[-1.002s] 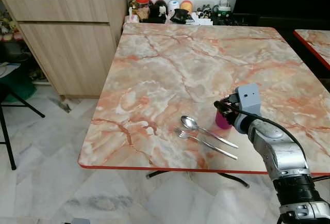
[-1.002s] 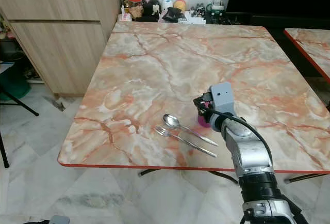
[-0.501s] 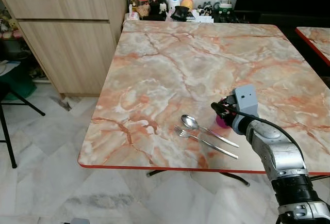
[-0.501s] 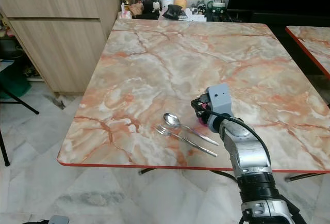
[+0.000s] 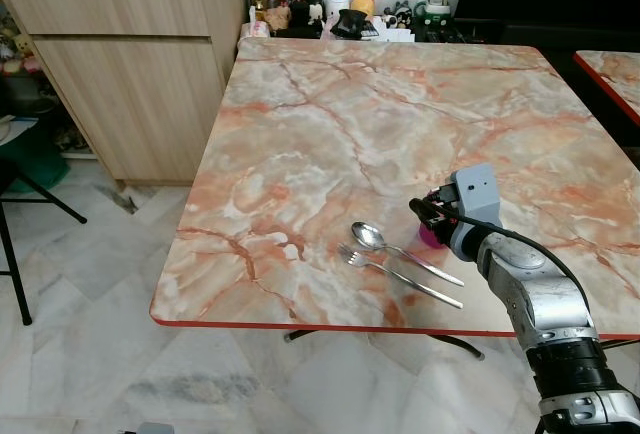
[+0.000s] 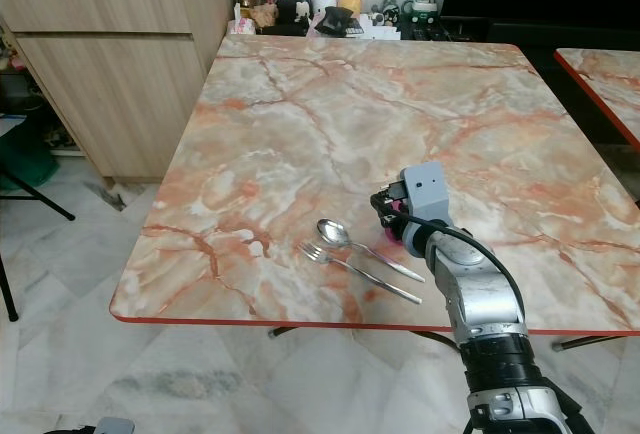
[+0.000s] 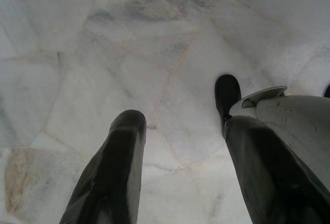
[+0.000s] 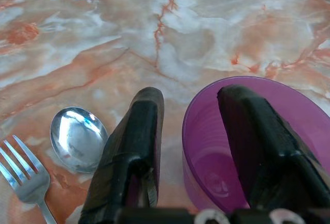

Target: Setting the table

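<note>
Purple cup with its rim between open fingers, to be set beside the cutlery

Marble-patterned desk (image 5: 330, 124) carries a spoon (image 8: 78, 138) and a fork (image 8: 26, 182) side by side near its front edge, and the purple cup (image 8: 206, 152) sits just beside them on the robot's right. The right gripper (image 8: 193, 131) has one of its fingers (image 8: 258, 141) inside the cup and the other outside, open astride the wall. The step goes best if the cup stays upright and goes down flat, clear of the spoon handle, with the fingers parted only once its base rests fully on the desk, then lifted straight up. The left gripper (image 7: 178, 146) hangs idle over the floor tiles (image 7: 170, 38), fingers spread.
</note>
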Controlling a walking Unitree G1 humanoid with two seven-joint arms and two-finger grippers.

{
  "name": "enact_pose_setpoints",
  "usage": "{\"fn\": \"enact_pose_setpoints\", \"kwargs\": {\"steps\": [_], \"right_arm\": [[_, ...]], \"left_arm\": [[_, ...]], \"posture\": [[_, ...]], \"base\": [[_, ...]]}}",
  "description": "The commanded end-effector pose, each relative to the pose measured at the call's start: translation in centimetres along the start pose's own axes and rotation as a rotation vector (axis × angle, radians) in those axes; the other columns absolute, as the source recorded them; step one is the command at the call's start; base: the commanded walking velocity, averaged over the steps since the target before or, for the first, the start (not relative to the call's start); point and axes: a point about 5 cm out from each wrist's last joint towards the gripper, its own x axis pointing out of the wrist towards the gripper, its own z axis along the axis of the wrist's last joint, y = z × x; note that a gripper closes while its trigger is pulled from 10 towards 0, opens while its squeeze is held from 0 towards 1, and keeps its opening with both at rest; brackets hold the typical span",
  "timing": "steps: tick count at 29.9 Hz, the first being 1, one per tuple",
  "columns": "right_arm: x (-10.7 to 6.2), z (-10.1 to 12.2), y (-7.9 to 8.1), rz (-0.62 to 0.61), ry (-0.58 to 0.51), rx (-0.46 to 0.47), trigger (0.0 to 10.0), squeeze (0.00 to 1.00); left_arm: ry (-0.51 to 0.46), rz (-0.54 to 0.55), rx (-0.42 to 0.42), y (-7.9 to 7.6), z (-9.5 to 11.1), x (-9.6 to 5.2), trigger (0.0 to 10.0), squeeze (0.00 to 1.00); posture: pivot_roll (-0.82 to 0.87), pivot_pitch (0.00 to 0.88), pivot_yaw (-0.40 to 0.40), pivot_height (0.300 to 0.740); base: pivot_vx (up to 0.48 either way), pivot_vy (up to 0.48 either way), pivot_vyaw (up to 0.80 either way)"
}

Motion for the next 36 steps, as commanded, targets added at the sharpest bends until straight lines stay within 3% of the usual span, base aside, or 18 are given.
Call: {"fn": "enact_pose_setpoints", "kwargs": {"steps": [1,36], "right_arm": [[0.03,-0.11,0.08,0.002,0.008,0.001,10.0,0.0],[0.12,-0.06,0.66,0.004,0.005,0.008,10.0,0.0]], "left_arm": [[0.044,-0.005,0.019,0.18,-1.27,-0.31,10.0,0.0],[0.047,-0.005,0.021,0.19,-1.29,-0.31,10.0,0.0]], "posture": [[0.03,0.177,-0.013,0.74],[0.03,0.179,-0.013,0.74]], "base": [[0.0,0.0,0.0],[0.0,0.0,0.0]]}}
